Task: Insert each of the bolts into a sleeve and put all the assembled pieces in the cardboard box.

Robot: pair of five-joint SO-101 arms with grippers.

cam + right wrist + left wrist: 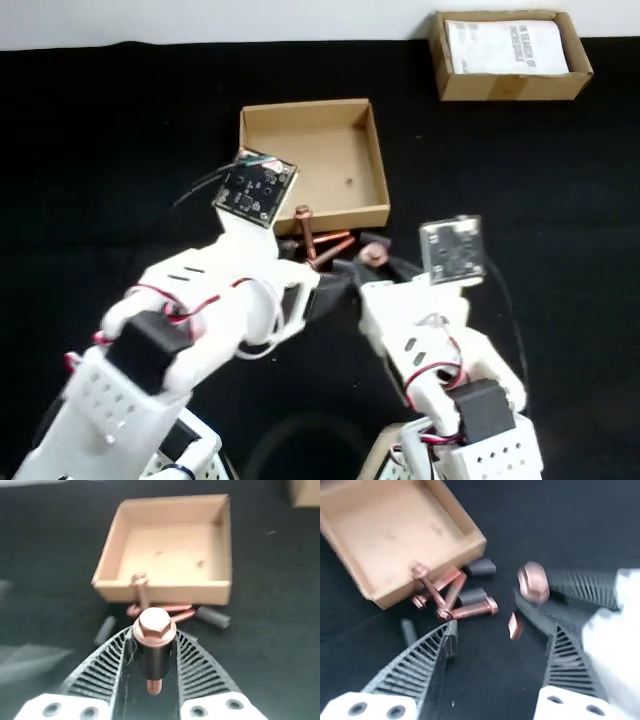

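Note:
The open cardboard box (345, 215) sits mid-table with nothing in it. Against its near wall lies a heap of copper bolts (322, 245) (451, 600) (150, 609), with short black sleeves (481, 567) (212, 617) loose beside them. My right gripper (154, 655) is shut on a black sleeve with a bolt through it (155, 626); the hex head sticks out one end and the tip out the other. It hovers just in front of the heap (372, 258). My left gripper (497, 637) is open with nothing in it, close beside that assembled piece (532, 582).
A second cardboard box (510, 85) holding a white printed sheet stands at the far right corner. The two grippers are very close together in front of the open box. Black cloth covers the table, with free room to the left and right.

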